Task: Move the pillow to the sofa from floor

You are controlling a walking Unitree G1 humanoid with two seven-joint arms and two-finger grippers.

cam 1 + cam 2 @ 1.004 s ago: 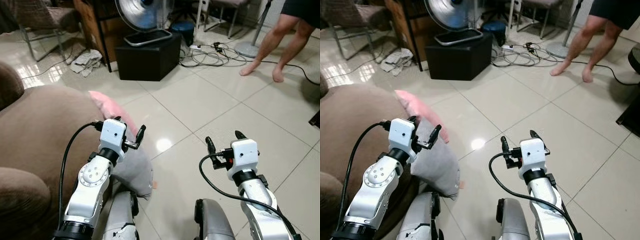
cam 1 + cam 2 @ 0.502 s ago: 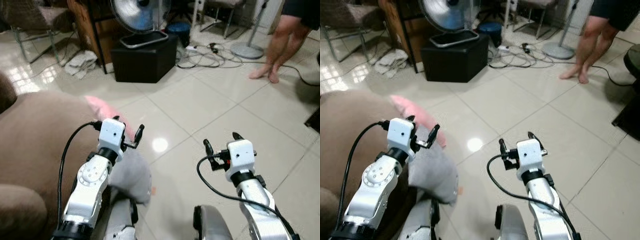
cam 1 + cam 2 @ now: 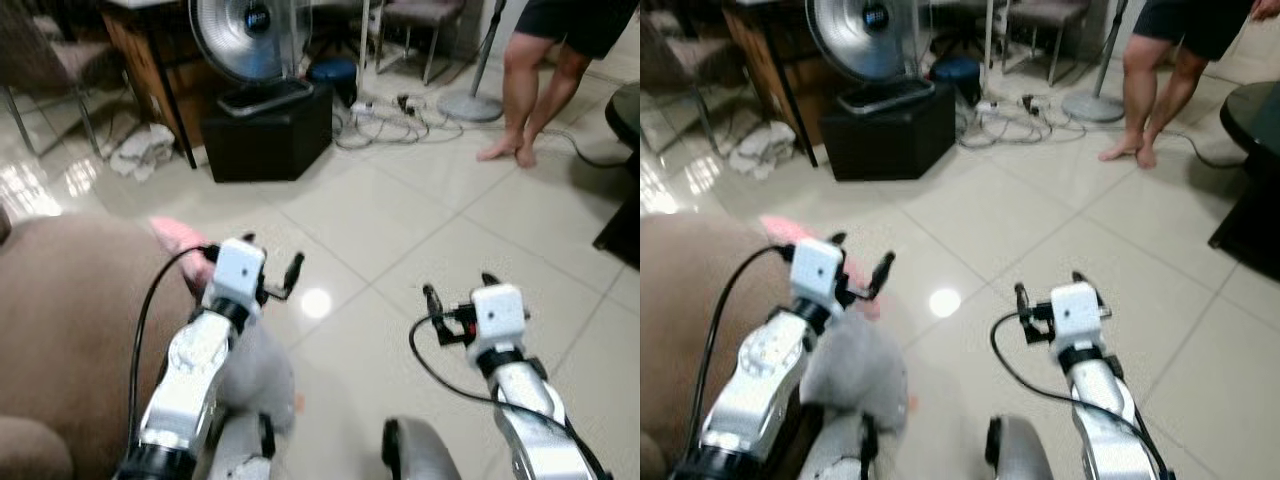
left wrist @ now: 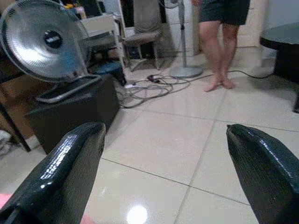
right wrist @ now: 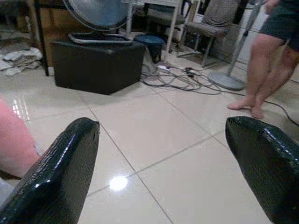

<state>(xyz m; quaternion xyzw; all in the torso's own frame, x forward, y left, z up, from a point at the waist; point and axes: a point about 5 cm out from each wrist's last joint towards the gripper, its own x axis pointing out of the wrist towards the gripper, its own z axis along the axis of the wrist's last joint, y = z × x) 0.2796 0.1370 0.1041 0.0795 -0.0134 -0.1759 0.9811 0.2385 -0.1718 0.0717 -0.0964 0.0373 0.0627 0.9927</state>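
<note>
The pillow [image 3: 256, 372], pink at its far end and grey nearer me, lies against the edge of the brown sofa [image 3: 70, 320] on my left, partly hidden under my left arm. My left gripper [image 3: 271, 262] hovers open just above its pink end [image 3: 176, 238], holding nothing. My right gripper [image 3: 459, 290] is open over bare tiles, well to the right of the pillow. In the left wrist view the left gripper [image 4: 163, 177] has its fingers wide apart. The right gripper [image 5: 163, 172] is spread too, with the pillow's pink corner [image 5: 14, 140] at the picture's edge.
A fan [image 3: 240, 30] sits on a black box [image 3: 268, 130] ahead, with cables [image 3: 390, 105] and a floor-stand base [image 3: 468, 104] beside it. A person's bare legs [image 3: 530, 90] stand at the back right. A dark round table [image 3: 625, 110] is at the right, a crumpled cloth [image 3: 140, 150] at the back left.
The whole picture has shifted and blurred, so the camera moved. The person has brought their legs together. Both grippers stay open in much the same pose.
</note>
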